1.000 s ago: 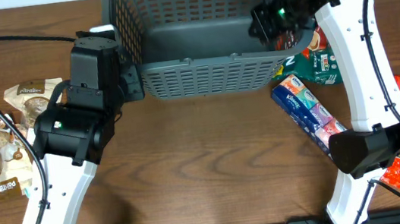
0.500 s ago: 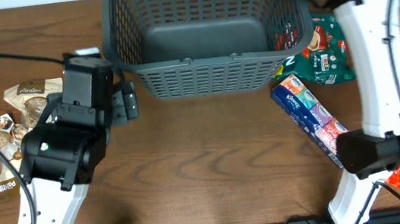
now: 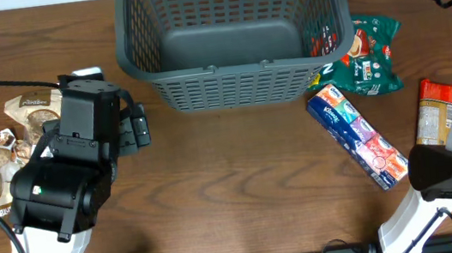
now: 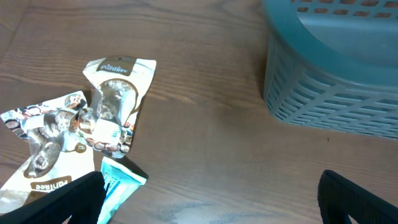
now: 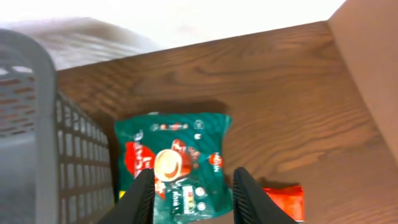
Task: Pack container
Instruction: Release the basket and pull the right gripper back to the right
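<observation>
Far centre of the surface [image 3: 243,193]: the container [image 3: 240,99], upright, nothing inside. Up and to the right of it, the right fingers [image 5: 142,196], nearly closed, pinching nothing. Below, in line between them, a green packet [image 5: 171,162] lying flat against the container's right wall. Likely next: drop, pinch, carry left over the rim. Nearer, a blue pack [image 3: 357,135] lying diagonally; further right, an orange packet [image 3: 434,111]. Left fingers [image 4: 357,199] spread and likewise empty, left of the container, closer to the brown packets [image 4: 115,99] and a teal packet [image 4: 118,180].
</observation>
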`<state>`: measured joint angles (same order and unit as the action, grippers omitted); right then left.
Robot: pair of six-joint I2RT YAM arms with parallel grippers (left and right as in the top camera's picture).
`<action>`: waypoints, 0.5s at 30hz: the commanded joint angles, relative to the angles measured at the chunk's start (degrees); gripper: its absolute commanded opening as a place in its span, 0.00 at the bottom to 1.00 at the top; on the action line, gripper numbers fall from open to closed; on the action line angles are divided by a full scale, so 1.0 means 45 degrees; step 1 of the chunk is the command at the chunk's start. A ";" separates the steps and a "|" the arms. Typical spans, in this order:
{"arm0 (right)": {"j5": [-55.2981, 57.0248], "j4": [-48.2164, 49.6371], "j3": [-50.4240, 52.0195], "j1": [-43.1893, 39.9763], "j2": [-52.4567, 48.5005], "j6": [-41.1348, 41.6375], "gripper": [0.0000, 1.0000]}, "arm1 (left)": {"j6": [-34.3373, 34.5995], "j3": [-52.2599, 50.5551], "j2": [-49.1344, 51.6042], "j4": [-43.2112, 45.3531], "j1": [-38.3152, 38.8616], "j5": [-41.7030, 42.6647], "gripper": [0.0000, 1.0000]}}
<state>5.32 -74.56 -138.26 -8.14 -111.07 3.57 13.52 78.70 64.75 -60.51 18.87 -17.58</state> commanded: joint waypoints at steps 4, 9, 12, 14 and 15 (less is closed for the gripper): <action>-0.1647 -0.0219 0.0073 0.0078 -0.1195 -0.0835 0.25 | 0.0121 0.0170 -0.0005 -0.0117 0.0015 -0.0257 0.99; -0.2118 -0.0335 0.0073 0.0078 -0.1865 -0.0879 0.23 | 0.0121 0.0170 -0.0005 -0.0117 0.0015 -0.0257 0.99; -0.2735 -0.0335 0.0073 0.0121 -0.2186 -0.1336 0.17 | 0.0121 0.0170 -0.0005 -0.0117 0.0015 -0.0257 0.99; -0.2992 -0.0335 0.0073 0.0180 -0.2322 -0.1491 0.16 | 0.0121 0.0170 -0.0005 -0.0117 0.0015 -0.0253 0.99; -0.3060 -0.0335 0.0073 0.0228 -0.2365 -0.1564 0.16 | 0.0121 0.0170 -0.0005 -0.0117 0.0015 -0.0253 0.99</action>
<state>-5.19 -75.88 -137.84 -7.90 -120.95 -1.15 13.52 78.70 64.75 -60.73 18.87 -17.58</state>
